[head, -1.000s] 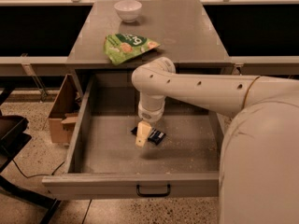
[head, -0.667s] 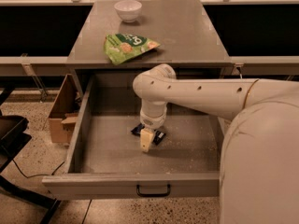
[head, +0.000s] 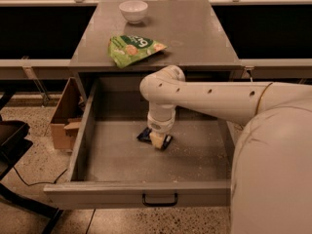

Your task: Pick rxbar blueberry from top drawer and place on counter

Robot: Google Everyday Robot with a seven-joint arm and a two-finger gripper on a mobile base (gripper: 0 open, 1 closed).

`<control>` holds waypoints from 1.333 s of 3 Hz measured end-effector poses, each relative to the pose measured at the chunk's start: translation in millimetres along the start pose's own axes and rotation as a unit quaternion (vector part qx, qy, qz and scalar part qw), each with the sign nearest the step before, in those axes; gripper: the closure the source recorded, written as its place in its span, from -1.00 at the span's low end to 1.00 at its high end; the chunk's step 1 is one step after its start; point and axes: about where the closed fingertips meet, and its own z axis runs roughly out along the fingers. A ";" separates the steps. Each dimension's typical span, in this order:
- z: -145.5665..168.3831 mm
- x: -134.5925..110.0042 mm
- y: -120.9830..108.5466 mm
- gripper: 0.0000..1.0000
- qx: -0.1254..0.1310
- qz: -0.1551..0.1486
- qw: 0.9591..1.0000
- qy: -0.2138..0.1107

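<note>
Since gripper [head: 158, 140] sits right on rxbar blueberry [head: 144, 135] mid-floor of top drawer [head: 112, 160], grip state can't tell. Confirm firm clamp across bar's width, then lift straight up clear of drawer walls.

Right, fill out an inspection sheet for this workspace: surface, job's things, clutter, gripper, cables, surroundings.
Surface: grey counter, with the drawer below it pulled open.
Job's things: dark blue snack bar lies in the drawer, partly hidden by the gripper.
Clutter: green snack bag and white bowl on the counter.
Gripper: down in the drawer, right on the snack bar.
Cables: thin black cable on the floor at the picture's left.
Surroundings: open cardboard box beside the drawer.
</note>
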 end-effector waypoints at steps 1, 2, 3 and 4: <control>0.0 0.0 0.0 0.92 0.000 0.000 1.000 0.000; -7.5 -0.2 0.1 1.00 0.000 0.000 1.000 0.000; -63.5 15.4 -1.1 1.00 -0.010 -0.014 0.998 -0.053; -120.9 56.5 -9.3 1.00 -0.018 -0.026 0.996 -0.083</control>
